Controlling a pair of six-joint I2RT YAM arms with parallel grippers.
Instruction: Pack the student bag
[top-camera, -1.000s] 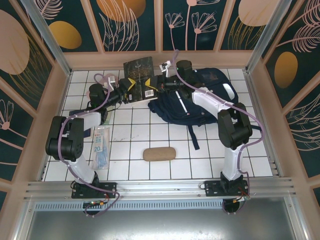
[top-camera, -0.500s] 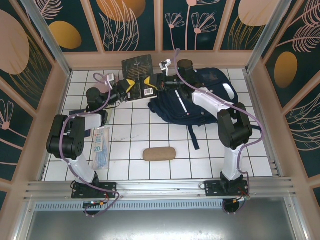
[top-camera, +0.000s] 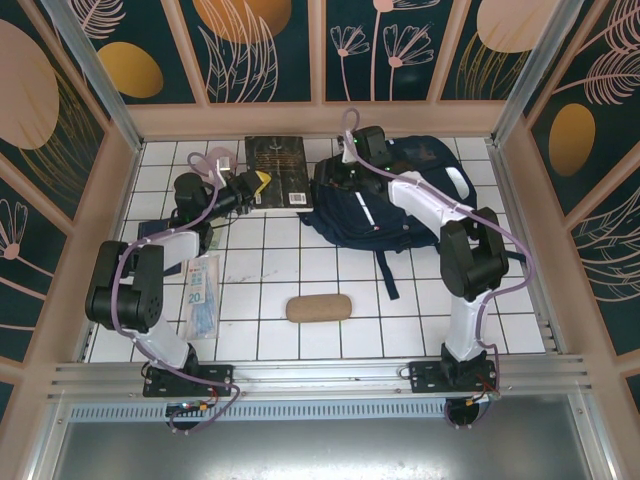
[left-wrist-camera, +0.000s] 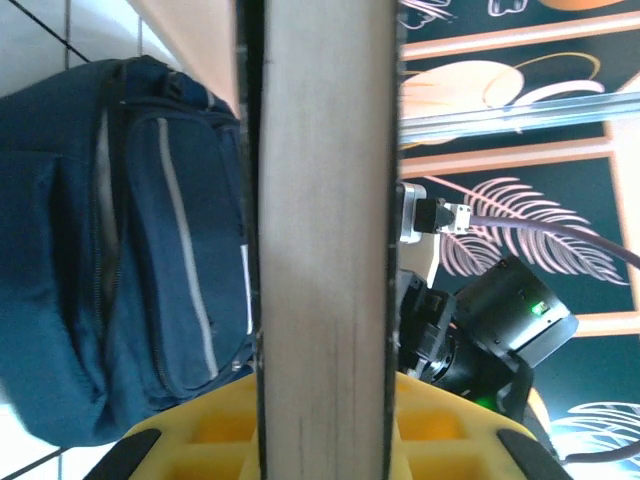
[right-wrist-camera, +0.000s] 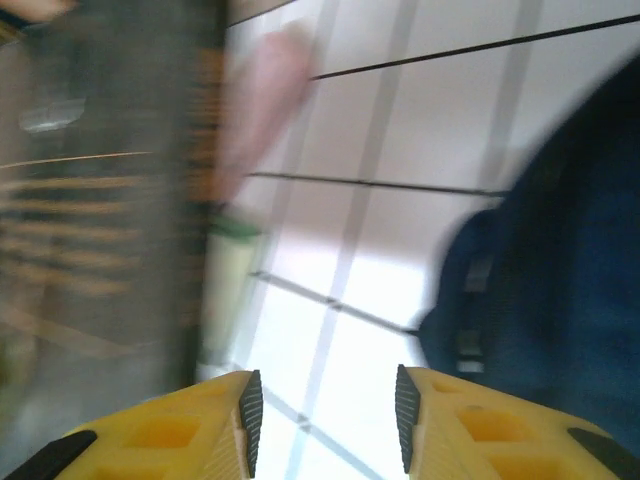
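At upper centre of the frame, left claw (top-camera: 261, 185) pinches the dark book (top-camera: 280, 160); right claw (right-wrist-camera: 322, 412) gapes empty beside the student bag (top-camera: 345, 226).

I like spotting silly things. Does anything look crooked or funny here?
Yes: the black book is pinched at one edge by the left gripper, beside the student bag, not inside. A bag strap trails loose across the tiles.

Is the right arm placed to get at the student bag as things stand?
Probably yes: the right gripper, open and empty, hangs right beside the student bag; the left gripper holds the book aside.
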